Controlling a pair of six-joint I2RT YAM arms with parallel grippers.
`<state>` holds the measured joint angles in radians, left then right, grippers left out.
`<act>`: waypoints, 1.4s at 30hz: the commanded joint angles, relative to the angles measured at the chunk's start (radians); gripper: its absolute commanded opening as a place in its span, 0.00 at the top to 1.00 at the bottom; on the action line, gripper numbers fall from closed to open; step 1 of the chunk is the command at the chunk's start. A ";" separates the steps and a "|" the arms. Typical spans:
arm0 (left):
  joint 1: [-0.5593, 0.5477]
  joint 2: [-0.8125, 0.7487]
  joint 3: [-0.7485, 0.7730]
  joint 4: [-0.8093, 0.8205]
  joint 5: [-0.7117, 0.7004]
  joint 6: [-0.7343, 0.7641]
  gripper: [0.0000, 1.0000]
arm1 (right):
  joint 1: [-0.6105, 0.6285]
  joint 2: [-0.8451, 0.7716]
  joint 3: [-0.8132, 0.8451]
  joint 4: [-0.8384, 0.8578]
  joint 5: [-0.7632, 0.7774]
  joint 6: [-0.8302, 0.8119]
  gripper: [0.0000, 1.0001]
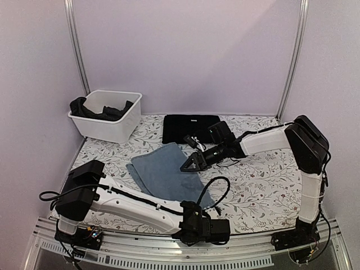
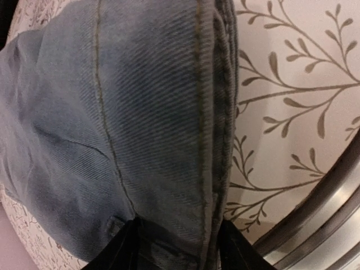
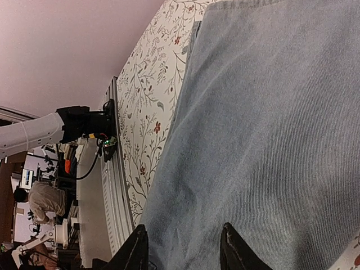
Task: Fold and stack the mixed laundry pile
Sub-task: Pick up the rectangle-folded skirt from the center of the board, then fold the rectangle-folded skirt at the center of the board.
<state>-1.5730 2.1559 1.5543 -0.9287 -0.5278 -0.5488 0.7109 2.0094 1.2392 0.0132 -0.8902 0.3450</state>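
Folded light blue denim jeans (image 1: 166, 171) lie in the middle of the floral-patterned surface (image 1: 264, 180), just in front of a folded black cloth (image 1: 190, 128). A white plastic bin (image 1: 121, 128) holding dark clothes (image 1: 90, 108) stands far left. The left jaws straddle the jeans' near seamed edge; whether they pinch it cannot be told. The right jaws stand apart over flat denim at the far right edge.

The tabletop (image 1: 264, 185), covered in a white cloth printed with leafy floral sprigs, carries light blue folded denim jeans (image 1: 163, 171) from its middle toward the near edge. A flat black folded cloth piece (image 1: 183, 128) lies just beyond them at the far side. A white rectangular plastic bin (image 1: 107, 128) stands in the far left corner.
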 commanded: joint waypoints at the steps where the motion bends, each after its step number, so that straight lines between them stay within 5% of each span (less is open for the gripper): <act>1: 0.042 0.021 -0.037 -0.041 -0.037 -0.001 0.57 | 0.025 0.093 0.035 -0.040 -0.018 -0.038 0.57; 7: 0.053 -0.063 -0.048 -0.021 -0.040 0.041 0.83 | 0.033 0.158 0.027 -0.040 -0.021 -0.053 0.59; 15: -0.001 -0.140 -0.049 0.056 0.068 0.172 1.00 | 0.033 0.170 -0.003 -0.067 0.003 -0.075 0.59; 23: 0.022 -0.365 -0.114 0.162 0.383 0.217 1.00 | 0.035 0.013 -0.139 -0.120 -0.011 -0.137 0.55; 29: 0.140 -0.514 -0.173 0.214 0.571 0.251 1.00 | -0.005 -0.067 -0.007 -0.175 0.008 -0.164 0.47; 42: 0.508 -0.693 -0.352 0.335 0.668 0.294 0.96 | -0.045 0.362 0.577 -0.271 0.019 -0.181 0.44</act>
<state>-1.1671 1.5066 1.2228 -0.6659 0.1188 -0.2813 0.6617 2.2127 1.7283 -0.1864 -0.8852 0.1734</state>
